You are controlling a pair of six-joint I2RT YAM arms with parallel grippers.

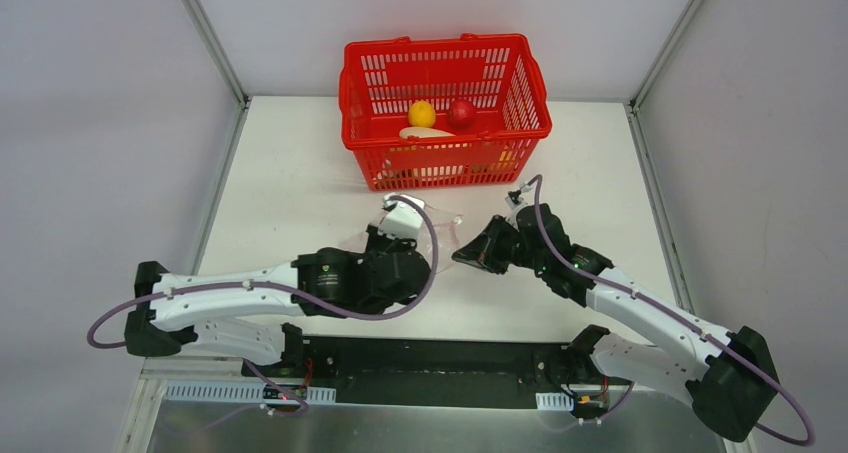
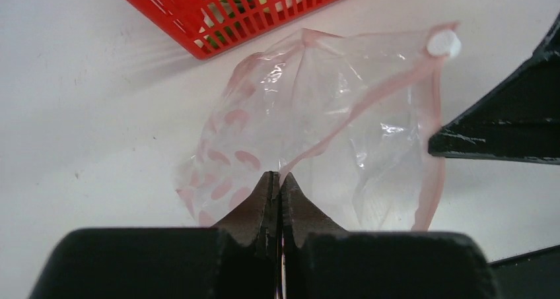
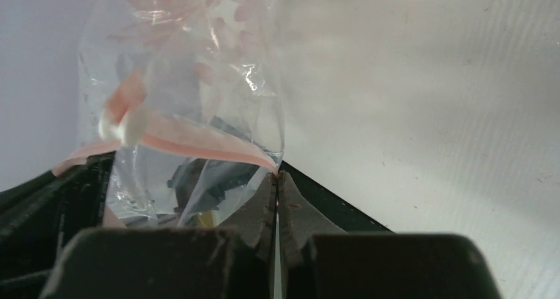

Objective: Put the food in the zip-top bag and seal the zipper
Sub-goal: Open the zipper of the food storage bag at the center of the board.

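While both arms reach inward over the white tabletop (image 1: 290, 173), the space between them is filled by crinkled clear plastic. At the far edge of the tabletop stands the red basket (image 1: 440, 45), upright, its mesh wall facing the arms.

Just in front of the basket, apart from it, the zip-top bag (image 2: 317, 107) is stretched between the two arms. It is clear with pinkish blotches printed on it, and nothing shows inside it. Whether its lower edge touches the tabletop cannot be told.

The left claw (image 2: 278, 180) is closed, its tips pinched on the bag's mouth edge. The right claw (image 3: 277, 180) is closed as well, nipping the opposite edge of the mouth.

All the food (image 1: 440, 123) lies in the basket: a long white radish (image 1: 425, 132) across the middle, with a yellow ball (image 1: 422, 113) and a red ball (image 1: 461, 112) just behind it, side by side.

The zipper (image 2: 370, 94), a thin pinkish-red strip, runs from the left claw's tips up across the bag. A small white slider (image 2: 444, 43) sits on it at the far corner, near the right claw.
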